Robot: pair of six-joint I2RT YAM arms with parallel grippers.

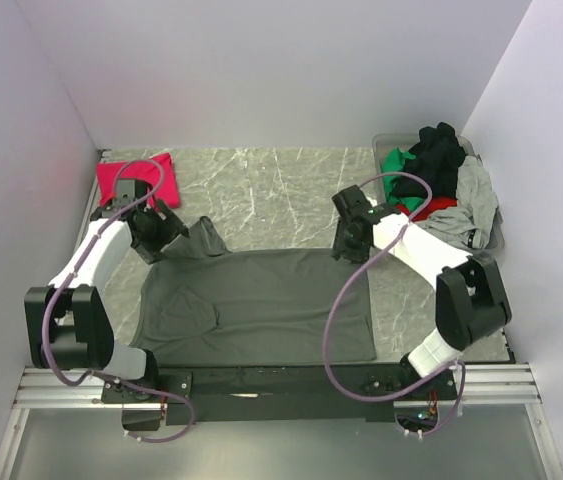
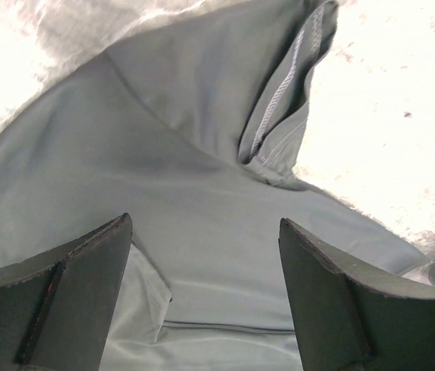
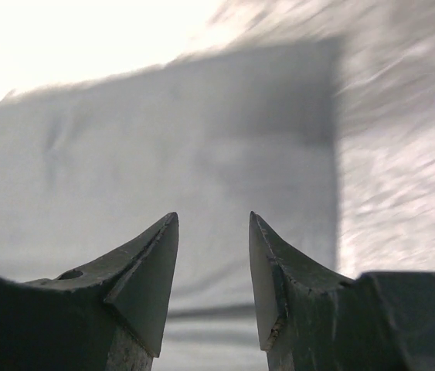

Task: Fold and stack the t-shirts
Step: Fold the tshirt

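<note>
Charcoal-grey t-shirt (image 1: 261, 300) lies spread on the table (image 1: 281, 190), sleeve hem (image 2: 279, 100) stitched.

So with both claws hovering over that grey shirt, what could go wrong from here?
The grey shirt has its sleeve bunched up under the open left gripper, so the gripper might pinch several layers and fold crooked. The open right gripper hangs close to the shirt's side edge; closing there could catch little cloth or none. Clothes spill over the tub beside the right arm and might snag.
</note>
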